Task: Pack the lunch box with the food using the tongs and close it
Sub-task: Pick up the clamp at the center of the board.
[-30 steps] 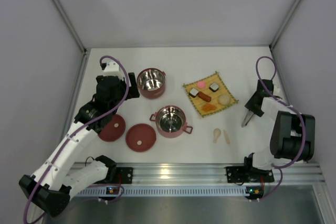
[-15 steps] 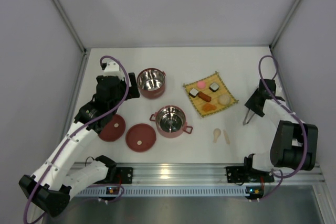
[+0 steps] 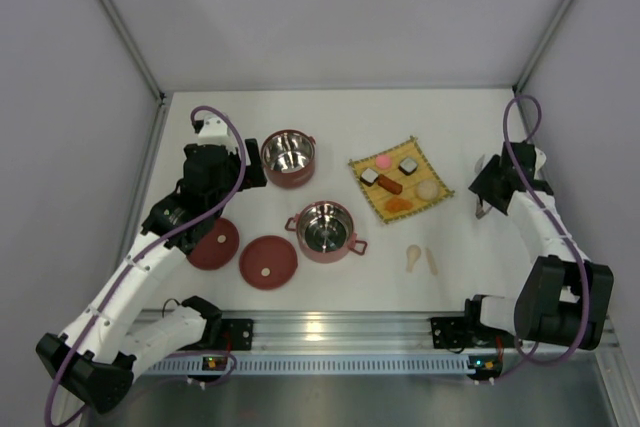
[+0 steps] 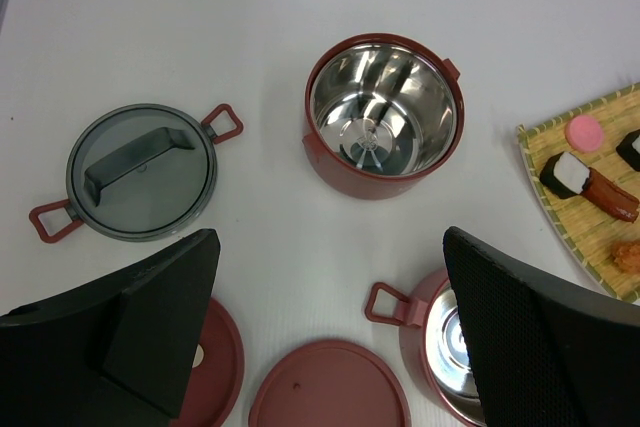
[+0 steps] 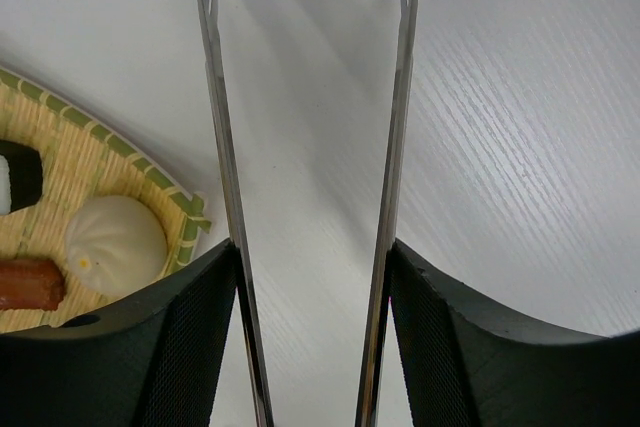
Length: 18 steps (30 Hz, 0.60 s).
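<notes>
The right gripper [image 5: 310,247] grasps the tongs [image 5: 399,97]. Their two thin silver arms run out between its fingers, one lying against the inner face of each, spread apart over the bare surface [image 3: 450,117] just right of the yellow woven mat [image 5: 95,162]. The tong tips lie beyond the edge of the wrist view. On the mat lies the food [image 3: 372,177]: a pink round [image 3: 383,161], a black-and-white roll [image 3: 408,165], a brown-red sausage [image 3: 390,186], an orange piece [image 3: 398,204] and a cream piece [image 5: 117,244]. The cream piece sits at the mat's right corner, nearest the tongs but apart from them. The left gripper [image 4: 325,242] is released, its fingers wide apart with nothing between them, and hovers over the surface just left of the far bowl. The far bowl [image 3: 288,181] and the near bowl [image 3: 327,250] stand apart, both empty with steel lining showing, the near one just left of the mat. Two flat dark-red lids [image 3: 268,262] lie side by side on the surface left of the near bowl. A grey lid [image 4: 140,172] with red loop handles lies left of the far bowl. A small beige spoon and a small beige stick lie in front of the mat.
</notes>
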Each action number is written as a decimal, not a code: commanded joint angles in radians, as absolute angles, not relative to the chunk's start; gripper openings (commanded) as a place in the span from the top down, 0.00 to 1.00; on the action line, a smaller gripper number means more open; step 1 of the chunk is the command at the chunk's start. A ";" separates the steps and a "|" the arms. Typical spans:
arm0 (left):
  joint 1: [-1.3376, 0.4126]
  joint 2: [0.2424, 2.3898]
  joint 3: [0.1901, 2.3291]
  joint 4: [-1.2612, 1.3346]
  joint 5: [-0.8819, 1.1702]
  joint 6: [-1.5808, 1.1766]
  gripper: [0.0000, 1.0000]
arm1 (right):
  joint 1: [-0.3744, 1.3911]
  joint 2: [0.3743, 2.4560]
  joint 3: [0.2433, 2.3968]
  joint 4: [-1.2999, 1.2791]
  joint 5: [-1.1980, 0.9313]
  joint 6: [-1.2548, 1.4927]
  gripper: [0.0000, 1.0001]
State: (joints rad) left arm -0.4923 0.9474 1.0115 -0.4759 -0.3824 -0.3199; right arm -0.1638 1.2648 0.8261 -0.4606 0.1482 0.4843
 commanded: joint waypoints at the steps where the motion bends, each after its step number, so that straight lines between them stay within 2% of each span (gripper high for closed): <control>1: -0.492 0.946 1.037 -0.460 -0.377 -0.330 0.01 | -0.156 1.238 0.864 -0.488 0.140 0.468 0.41; 6: -0.492 0.945 1.037 -0.459 -0.377 -0.330 0.01 | -0.156 1.244 0.856 -0.485 0.130 0.468 0.41; 14: -0.492 0.948 1.037 -0.460 -0.377 -0.330 0.01 | -0.155 1.218 0.899 -0.525 0.109 0.456 0.32; 18: -0.492 0.948 1.037 -0.459 -0.379 -0.327 0.01 | -0.155 1.209 0.926 -0.538 0.106 0.453 0.32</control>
